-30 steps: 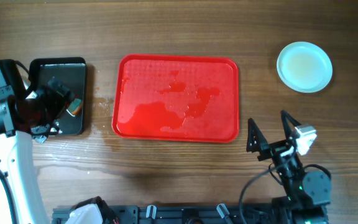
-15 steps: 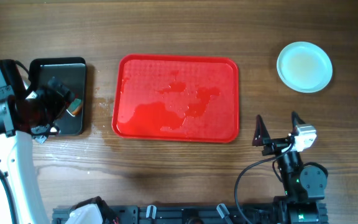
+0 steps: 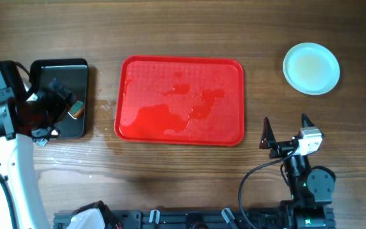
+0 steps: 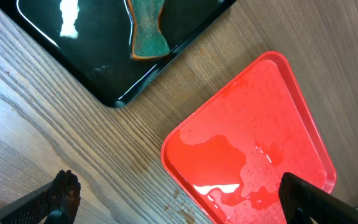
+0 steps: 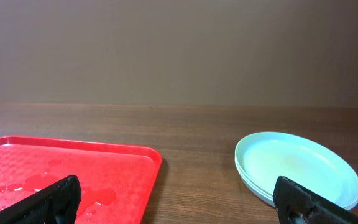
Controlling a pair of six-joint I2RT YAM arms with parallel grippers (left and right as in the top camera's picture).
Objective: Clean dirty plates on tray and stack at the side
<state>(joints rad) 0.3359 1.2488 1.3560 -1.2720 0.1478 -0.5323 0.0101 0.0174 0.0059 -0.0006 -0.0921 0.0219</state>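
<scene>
The wooden table (image 3: 183, 19) fills the overhead view. In its middle lies the red tray (image 3: 145, 76), long side running left to right. It carries no plates, only a shiny wet film and a few puddles toward its near half.

To the left of it, apart from it, sits the smaller black tray (image 3: 75, 71), partly covered by the left arm.

The plates (image 3: 311, 68) stand stacked on the bare table at the far right, well apart from the red tray. From the right wrist view their rims show one above another, and the top plate looks clean.

The left gripper (image 4: 176, 196) hangs over the black tray, its jaws spread wide and holding nothing. The right gripper (image 3: 285, 130) hovers near the red tray's near right corner, its jaws also wide apart and empty.

A small green and orange sponge (image 4: 146, 28) lies on the black tray.
</scene>
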